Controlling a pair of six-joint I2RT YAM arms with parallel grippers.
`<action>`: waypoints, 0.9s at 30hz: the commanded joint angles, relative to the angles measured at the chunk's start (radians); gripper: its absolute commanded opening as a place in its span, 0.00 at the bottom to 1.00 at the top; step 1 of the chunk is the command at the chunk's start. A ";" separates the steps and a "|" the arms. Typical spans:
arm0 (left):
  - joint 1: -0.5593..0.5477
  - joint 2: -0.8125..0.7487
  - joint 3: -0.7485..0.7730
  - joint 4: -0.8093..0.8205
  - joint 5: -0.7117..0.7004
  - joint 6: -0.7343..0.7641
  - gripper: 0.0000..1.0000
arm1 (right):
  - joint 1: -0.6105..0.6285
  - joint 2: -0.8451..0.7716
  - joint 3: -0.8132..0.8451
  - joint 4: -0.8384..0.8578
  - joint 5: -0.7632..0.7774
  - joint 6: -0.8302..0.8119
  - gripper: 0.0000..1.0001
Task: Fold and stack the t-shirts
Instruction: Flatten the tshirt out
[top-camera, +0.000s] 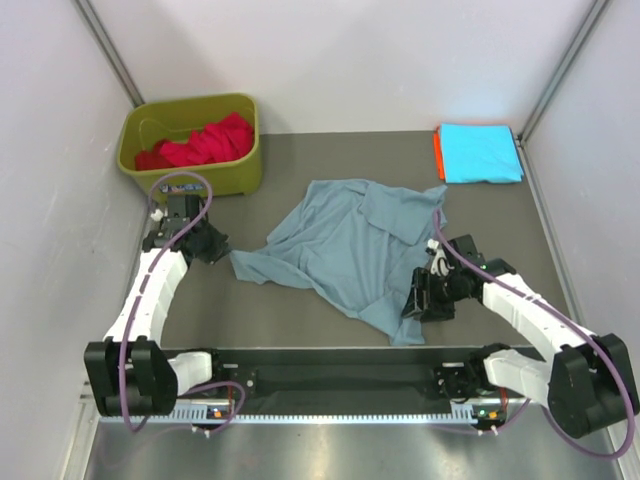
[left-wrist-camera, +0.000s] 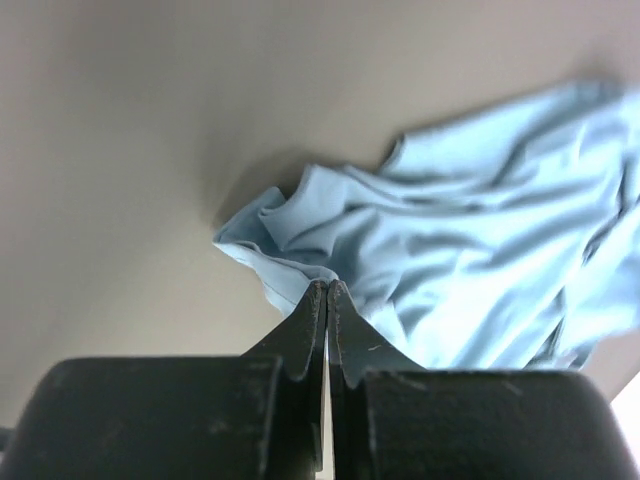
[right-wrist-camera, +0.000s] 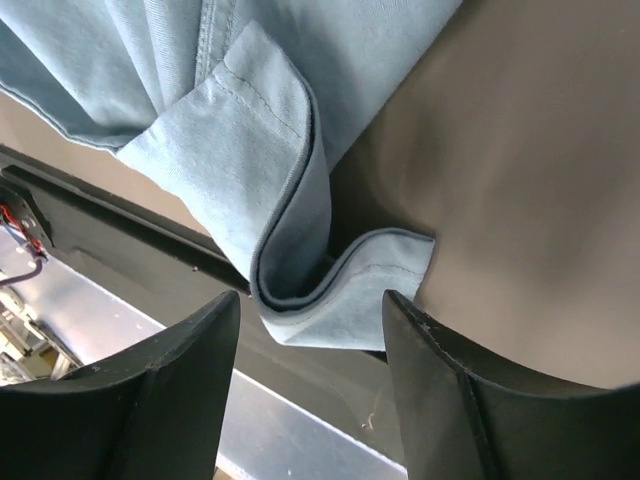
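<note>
Beginning at the near edge of the worktop (top-camera: 280, 320), the right fingers (right-wrist-camera: 180, 370) stand apart, one on either side of a doubled-over hem at the near corner of the grey-blue t-shirt (top-camera: 345, 245). That corner lies close to the black base rail (top-camera: 330, 375), and neither finger is seen pressing the cloth. Farther out and to the left, the left fingers (left-wrist-camera: 310, 325) are pressed together on the shirt's left corner, with the hem gathered into small folds at their tips. The grey-blue t-shirt itself lies unfolded and rumpled across the middle of the worktop. It stretches from the left fingers to the right fingers, and one part of the cloth is turned over onto the body near its far right side. At the far left corner stands the olive-green bin (top-camera: 190, 170), holding a crumpled red t-shirt (top-camera: 205, 140). At the far right corner a folded cyan t-shirt (top-camera: 480, 152) rests flat on an orange t-shirt (top-camera: 438, 155). Only a narrow strip of the orange shows along the left edge of that stack, which lies well apart from the grey-blue shirt.
</note>
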 joint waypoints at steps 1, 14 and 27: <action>-0.017 -0.034 -0.024 0.064 0.073 0.195 0.00 | 0.026 0.019 0.035 0.043 -0.005 0.009 0.59; -0.025 -0.079 -0.039 0.041 0.059 0.247 0.00 | 0.602 0.255 0.354 0.091 -0.028 0.059 0.37; -0.025 -0.127 -0.091 0.045 0.142 0.282 0.00 | 0.498 -0.012 0.068 0.270 -0.032 0.203 0.57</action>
